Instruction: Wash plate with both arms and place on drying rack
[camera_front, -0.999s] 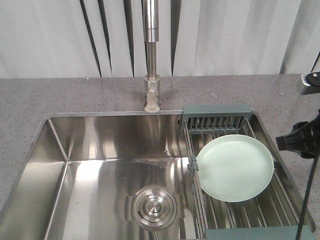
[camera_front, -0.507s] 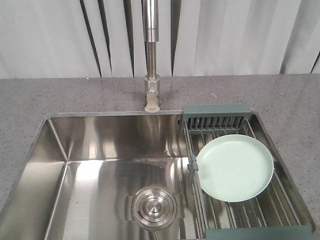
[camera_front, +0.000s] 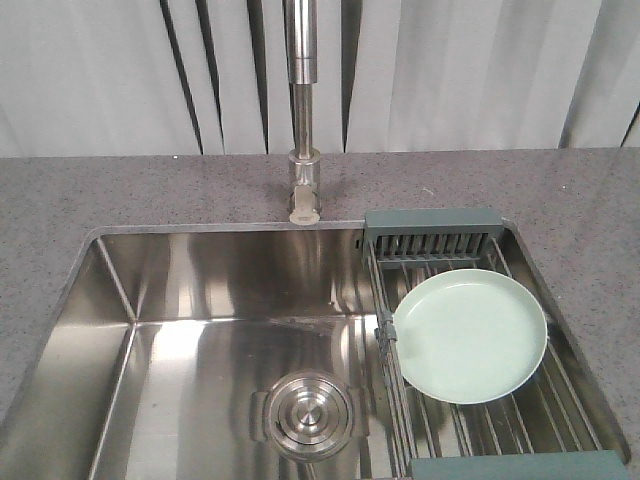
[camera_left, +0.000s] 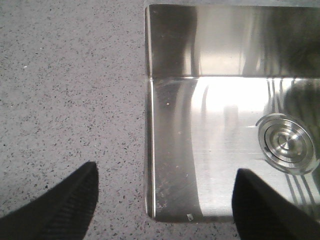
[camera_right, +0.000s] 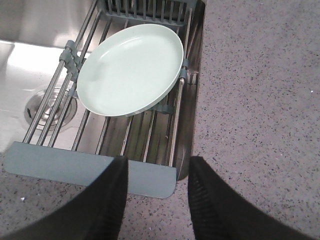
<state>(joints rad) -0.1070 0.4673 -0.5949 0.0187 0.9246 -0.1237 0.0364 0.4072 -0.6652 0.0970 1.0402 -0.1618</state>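
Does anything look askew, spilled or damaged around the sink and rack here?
Nothing stands out. The plate lies flat and whole on the rods of the drying rack, which sits squarely across the sink. No spill shows on the countertop.

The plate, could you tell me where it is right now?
In the front view the plate lies flat on the drying rack over the sink's right side, right of the drain.
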